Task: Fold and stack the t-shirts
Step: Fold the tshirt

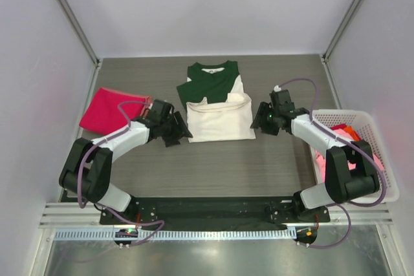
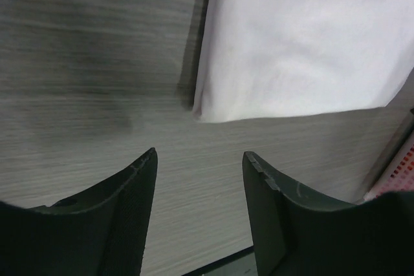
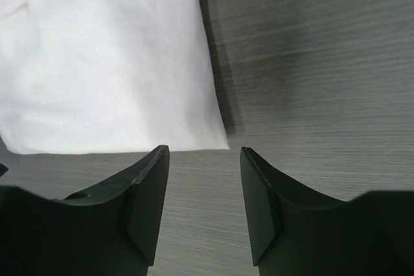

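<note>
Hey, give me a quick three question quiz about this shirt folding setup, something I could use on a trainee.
1. True or false: the left pincer and right pincer are both open and empty.
2. Fill in: the white basket stands beside the ___ arm.
3. Where does the magenta-red shirt lie? A, in the basket; B, on the table, left of the cream-white shirt; C, on top of the cream-white shirt.
Key: 1 true; 2 right; 3 B.

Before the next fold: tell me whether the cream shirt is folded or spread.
Partly folded: the cream-white shirt lies as a compact block, hem doubled upward, a green shirt underneath.
</note>
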Controlling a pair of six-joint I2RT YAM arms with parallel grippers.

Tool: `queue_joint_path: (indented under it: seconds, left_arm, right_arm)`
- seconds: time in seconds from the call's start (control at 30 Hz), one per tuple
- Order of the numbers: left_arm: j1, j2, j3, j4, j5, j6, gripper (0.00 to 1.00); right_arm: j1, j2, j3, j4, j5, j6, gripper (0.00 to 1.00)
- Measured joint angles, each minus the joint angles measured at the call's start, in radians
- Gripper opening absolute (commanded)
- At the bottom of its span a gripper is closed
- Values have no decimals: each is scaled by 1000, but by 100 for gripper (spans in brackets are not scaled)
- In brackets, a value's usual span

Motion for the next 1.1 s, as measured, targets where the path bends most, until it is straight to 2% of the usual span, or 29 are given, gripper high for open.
queue_joint_path:
  seconds: [0.1, 0.13, 0.27, 0.43, 0.47, 0.5, 0.53, 0.57, 0.67, 0.93, 1.03, 1.1]
  left_arm:
    - [-34, -11, -55, 37, 7, -20, 45]
    - [-41, -11, -69, 54, 12, -24, 45]
    - [-44, -11, -105, 100, 13, -43, 51]
    - [-44, 11, -113, 162, 16, -63, 51]
    - [-44, 20, -113, 172, 19, -64, 49]
    - [-44, 32, -113, 182, 22, -67, 46]
    - [-44, 42, -113, 189, 24, -68, 45]
    - [-44, 49, -113, 194, 25, -68, 44]
    - [-44, 56, -113, 206, 28, -71, 42]
    - [-44, 83, -115, 247, 33, -77, 36]
    - [-44, 102, -108, 267, 31, -86, 30]
    - [-44, 114, -103, 278, 26, -91, 20]
  right_arm:
    - [0, 9, -76, 40, -30, 8, 49]
    - [0, 19, -93, 47, -39, 12, 49]
    - [0, 48, -131, 96, -63, 21, 52]
    - [0, 74, -140, 163, -80, 27, 49]
    - [0, 80, -140, 178, -86, 30, 45]
    - [0, 89, -140, 196, -94, 31, 32]
    - [0, 101, -139, 216, -103, 31, 25]
    - [0, 112, -139, 230, -108, 34, 14]
    - [-1, 137, -140, 261, -127, 43, 4]
    - [0, 138, -149, 284, -144, 45, 1]
    - [0, 138, -152, 291, -149, 45, 1]
    - [0, 138, -156, 298, -153, 45, 1]
